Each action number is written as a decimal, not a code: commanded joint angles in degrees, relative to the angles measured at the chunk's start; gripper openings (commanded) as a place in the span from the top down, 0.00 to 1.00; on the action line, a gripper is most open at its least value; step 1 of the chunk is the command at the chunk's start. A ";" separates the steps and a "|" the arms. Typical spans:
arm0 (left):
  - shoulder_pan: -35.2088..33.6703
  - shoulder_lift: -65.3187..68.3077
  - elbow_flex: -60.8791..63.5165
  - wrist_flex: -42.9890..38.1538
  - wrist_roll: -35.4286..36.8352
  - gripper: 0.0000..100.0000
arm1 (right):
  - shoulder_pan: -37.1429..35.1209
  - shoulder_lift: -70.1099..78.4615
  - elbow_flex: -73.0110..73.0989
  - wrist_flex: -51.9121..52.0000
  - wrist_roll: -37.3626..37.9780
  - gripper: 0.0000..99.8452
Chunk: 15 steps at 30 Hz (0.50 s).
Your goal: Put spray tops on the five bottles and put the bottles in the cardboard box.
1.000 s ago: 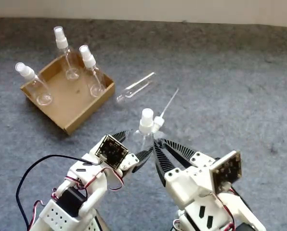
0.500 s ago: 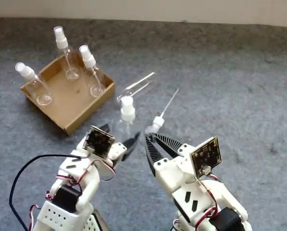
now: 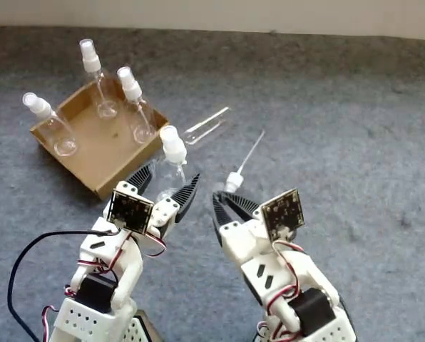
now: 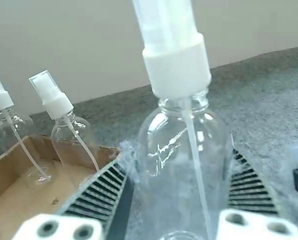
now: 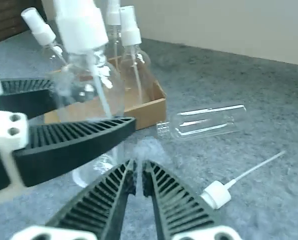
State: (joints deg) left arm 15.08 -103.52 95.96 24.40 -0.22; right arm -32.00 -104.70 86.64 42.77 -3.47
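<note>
Bottle no. 4, clear plastic w/ a white spray top fitted [image 3: 171, 160], sits in the left gripper [image 3: 170, 179]. Its fingers are spread wide round the body and press it from both sides. It's roughly upright, just beside the right-hand corner of the shallow brown cardboard box [image 3: 64, 162], not yet over it. Can't tell if its base is off the grey carpet [image 3: 341, 128]. Three other clear capped bottles [image 3: 137, 110] stand inside the box, mostly along the far side.

Step in hand, as I read it, is boxing this one. Nxt move: take it over the wall, set it on bare box floor at the near side, clear of the three standing, then release w/o tipping.

Right gripper [image 5: 139, 167] has its fingers almost together, a thin gap, nothing btwn them. It's low, near the loose white spray top w/ long dip tube [image 5: 216, 194] lying on the carpet. The last clear bottle, uncapped [image 5: 204, 122], lies on its side further out, neck toward the box. That one probably comes after: hold it steady, feed the tube into the neck. The tube is thin and the mouth narrow, so alignment will matter.
</note>
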 commanded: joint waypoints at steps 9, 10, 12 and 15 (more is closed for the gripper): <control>-0.48 -0.75 1.10 -10.55 0.62 0.84 | 4.26 -0.75 8.13 -9.80 0.26 0.98; -0.40 -0.75 1.10 -11.43 0.62 0.84 | 4.26 -0.75 8.22 -9.80 0.26 0.98; -0.40 -0.66 1.19 -11.87 0.62 0.84 | 4.26 -0.75 8.22 -9.80 0.26 0.98; -0.66 -0.66 1.01 -11.87 0.44 0.84 | 4.26 -0.75 8.22 -10.51 0.35 0.98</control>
State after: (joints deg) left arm 15.08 -103.52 95.96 14.37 -0.22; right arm -28.48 -104.70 95.08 34.68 -3.47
